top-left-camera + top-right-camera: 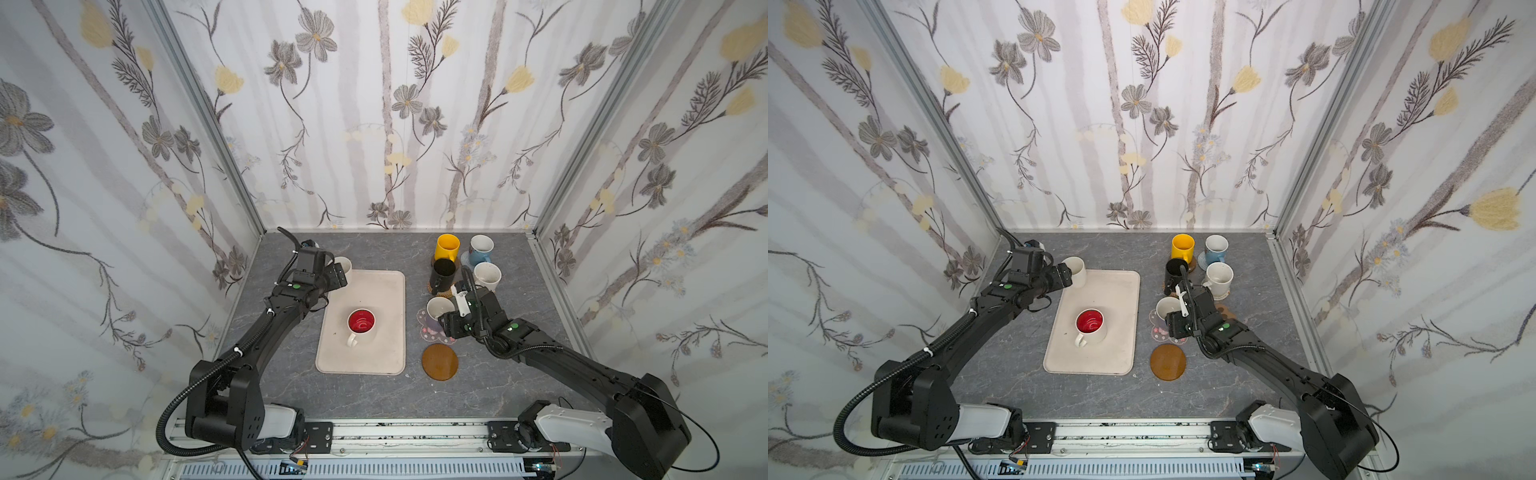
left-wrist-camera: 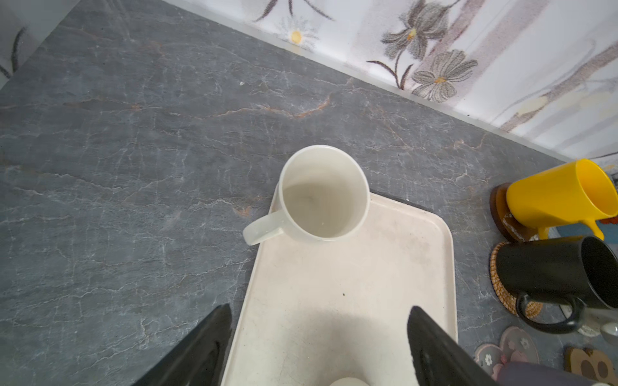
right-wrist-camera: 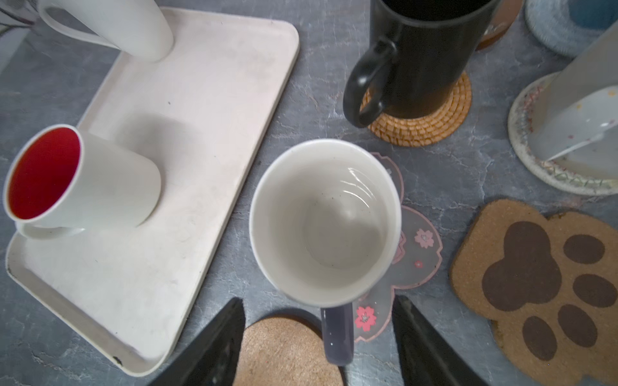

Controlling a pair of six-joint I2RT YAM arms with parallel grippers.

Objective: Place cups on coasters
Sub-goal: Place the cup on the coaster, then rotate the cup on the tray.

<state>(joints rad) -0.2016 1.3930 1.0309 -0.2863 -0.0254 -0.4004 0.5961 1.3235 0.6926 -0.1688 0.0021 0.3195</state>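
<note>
No legible text or labels

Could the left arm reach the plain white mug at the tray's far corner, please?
Probably yes: the left gripper stands open facing the white mug, with only bare tray between them.

Both top views: the paw coaster point(image 3: 535, 277) sits nearly all under the right arm point(image 1: 540, 345), and we cannot see how it lies there. Lavender mug point(image 1: 439, 308): handle side covered by that arm's wrist. Plain white mug point(image 1: 345, 266) at the tray's point(image 1: 374, 365) far corner: handle behind the left arm point(image 1: 291, 303).

Right wrist view: the black mug point(image 3: 424, 56) loses its rim to the frame edge. The second white mug point(image 3: 575, 110) on the beige coaster point(image 3: 535, 163) is blurred and cut off.

Left wrist view: of the red-lined mug point(image 2: 347, 382) we get only a rim sliver.
</note>
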